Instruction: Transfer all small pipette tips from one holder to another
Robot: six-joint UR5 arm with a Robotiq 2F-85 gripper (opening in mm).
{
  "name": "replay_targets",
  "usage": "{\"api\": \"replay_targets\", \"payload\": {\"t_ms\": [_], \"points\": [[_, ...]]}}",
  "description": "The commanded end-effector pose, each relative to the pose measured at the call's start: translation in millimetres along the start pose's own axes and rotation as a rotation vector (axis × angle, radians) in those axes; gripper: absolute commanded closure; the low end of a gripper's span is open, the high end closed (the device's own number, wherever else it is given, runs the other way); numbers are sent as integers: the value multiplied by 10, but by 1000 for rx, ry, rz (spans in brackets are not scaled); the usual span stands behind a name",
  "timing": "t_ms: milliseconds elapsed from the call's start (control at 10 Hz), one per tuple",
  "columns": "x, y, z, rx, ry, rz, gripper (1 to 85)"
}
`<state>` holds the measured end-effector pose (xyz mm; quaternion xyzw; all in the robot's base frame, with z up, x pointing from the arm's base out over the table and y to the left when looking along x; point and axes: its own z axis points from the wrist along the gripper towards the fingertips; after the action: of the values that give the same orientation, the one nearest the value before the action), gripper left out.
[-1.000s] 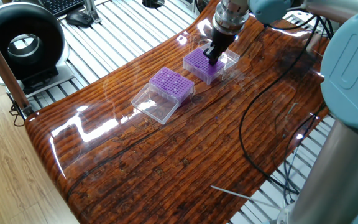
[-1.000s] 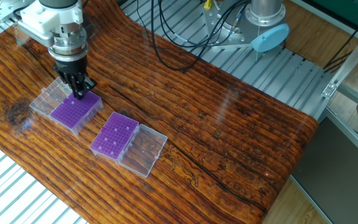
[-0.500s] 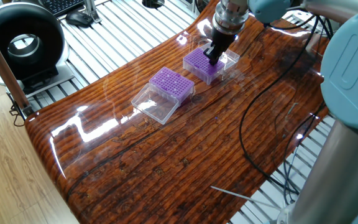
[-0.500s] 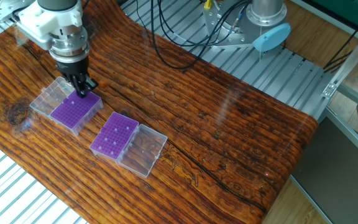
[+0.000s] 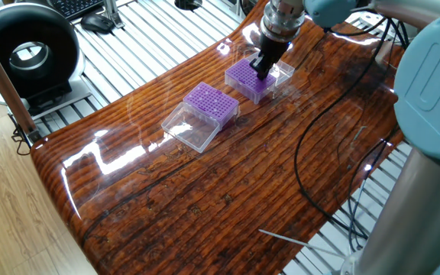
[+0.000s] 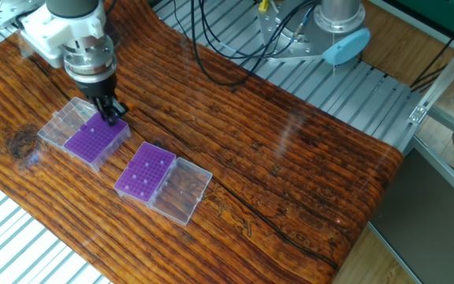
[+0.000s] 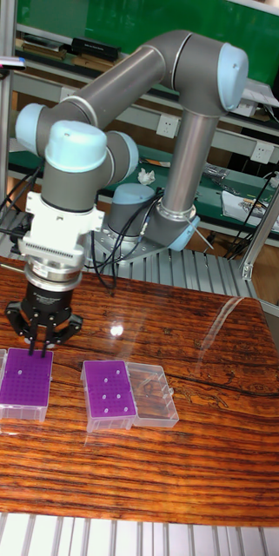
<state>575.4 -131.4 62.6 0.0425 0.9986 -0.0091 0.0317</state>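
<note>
Pipette tips [image 7: 109, 393] number only a few in the second purple box, we count, as the gripper [image 6: 110, 113], fingers' spread unclear, dips over the first box [image 6: 95, 140].

This is a robotics lab or test workshop. A grey-and-blue industrial arm [image 7: 156, 95] is bolted to a base of aluminium slats [image 6: 345, 87], beside a glossy wood-grain counter [image 5: 228, 191]. Loose black cables [image 6: 227, 39] trail over the frame. Behind stand workbenches under a green wall [image 7: 113, 22], and nearby sit a keyboard [image 5: 79, 6] and a round black fan [image 5: 25, 53].
</note>
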Motion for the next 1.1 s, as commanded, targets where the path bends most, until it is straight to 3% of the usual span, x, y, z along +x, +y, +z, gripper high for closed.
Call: {"api": "replay_targets", "payload": {"t_ms": [0,300,700,1000], "points": [[14,245,-65,-12,19,67,560],[-30,373,-66,-6,7,96,557],[-106,632,-75,-30,-20,146,560],[-114,782,-61,-7,-32,181,563]]}}
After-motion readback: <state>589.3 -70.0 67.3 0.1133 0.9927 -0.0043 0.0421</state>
